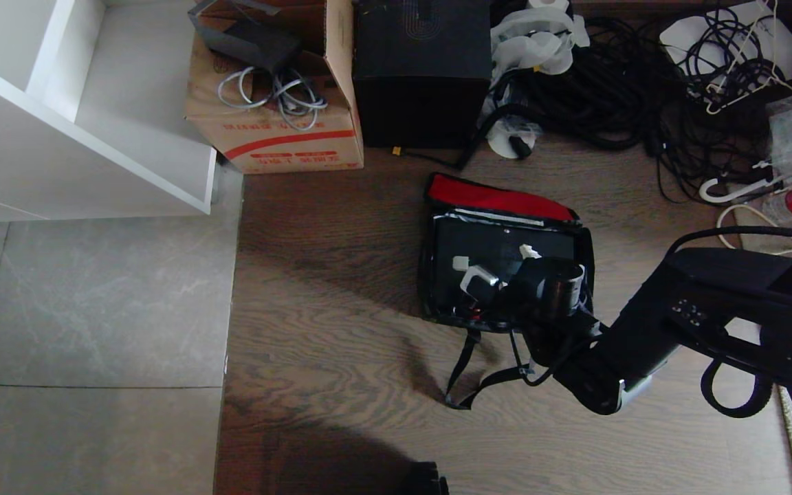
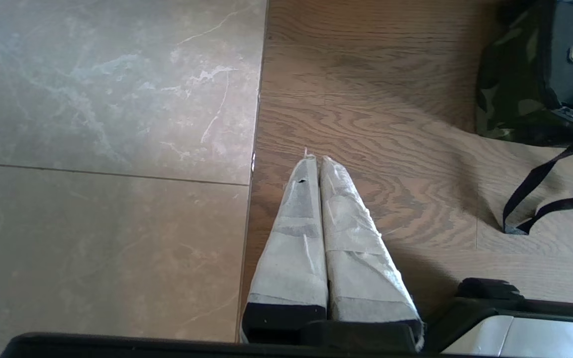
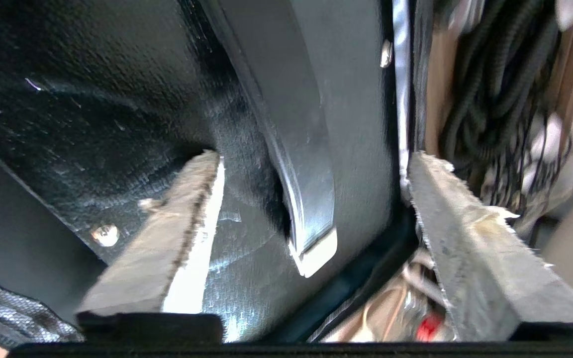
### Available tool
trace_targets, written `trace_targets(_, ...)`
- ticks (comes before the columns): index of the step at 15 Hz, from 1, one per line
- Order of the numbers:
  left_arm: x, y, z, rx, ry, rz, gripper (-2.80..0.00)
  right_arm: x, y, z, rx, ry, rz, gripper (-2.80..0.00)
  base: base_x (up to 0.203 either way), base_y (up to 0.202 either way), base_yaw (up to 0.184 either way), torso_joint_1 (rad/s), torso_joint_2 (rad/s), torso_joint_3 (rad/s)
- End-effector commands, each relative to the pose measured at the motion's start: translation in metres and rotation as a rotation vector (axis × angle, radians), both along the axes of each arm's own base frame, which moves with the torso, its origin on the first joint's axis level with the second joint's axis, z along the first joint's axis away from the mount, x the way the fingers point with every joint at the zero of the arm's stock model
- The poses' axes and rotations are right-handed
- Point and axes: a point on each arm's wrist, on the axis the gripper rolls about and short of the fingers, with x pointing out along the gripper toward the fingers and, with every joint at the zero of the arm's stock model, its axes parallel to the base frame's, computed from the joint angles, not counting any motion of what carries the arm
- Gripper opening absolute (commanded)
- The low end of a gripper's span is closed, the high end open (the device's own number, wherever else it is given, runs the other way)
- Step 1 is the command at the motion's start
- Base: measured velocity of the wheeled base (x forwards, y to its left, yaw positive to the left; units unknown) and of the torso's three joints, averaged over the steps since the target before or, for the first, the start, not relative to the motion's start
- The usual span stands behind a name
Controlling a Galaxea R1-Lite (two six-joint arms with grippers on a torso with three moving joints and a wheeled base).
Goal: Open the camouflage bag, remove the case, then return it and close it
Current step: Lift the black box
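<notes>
1 arm, the right, angles down over the camouflage bag [image 1: 437,275], its end effector [image 1: 499,275] spread wide, gripping nothing.

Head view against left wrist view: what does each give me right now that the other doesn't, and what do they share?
Only the head view shows the right gripper over the open camouflage bag, the bag's red lid lining, the case lying inside, the cardboard box and the black cube box behind.

Only the left wrist view shows the left gripper, fingers pressed together, hanging above the seam between tile and wood.

Both show the bag's near corner, its black strap trailing on the wood floor, and the grey tiles.
</notes>
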Motion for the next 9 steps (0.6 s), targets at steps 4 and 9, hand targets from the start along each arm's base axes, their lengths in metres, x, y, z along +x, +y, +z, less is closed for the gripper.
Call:
trace_targets(4,0.001,0.000,-0.003,-0.001,0.008,0.001,-2.80,-0.005,-0.007,0.007,-0.133,-0.091,0.003,0.00,0.000,0.000,0.000,0.000,0.00,0.000)
trace_targets(9,0.001,0.000,-0.002,-0.001,0.008,0.000,-2.80,0.006,-0.026,0.011,-0.195,-0.120,-0.014,0.00,0.000,0.000,0.000,0.000,0.00,0.000)
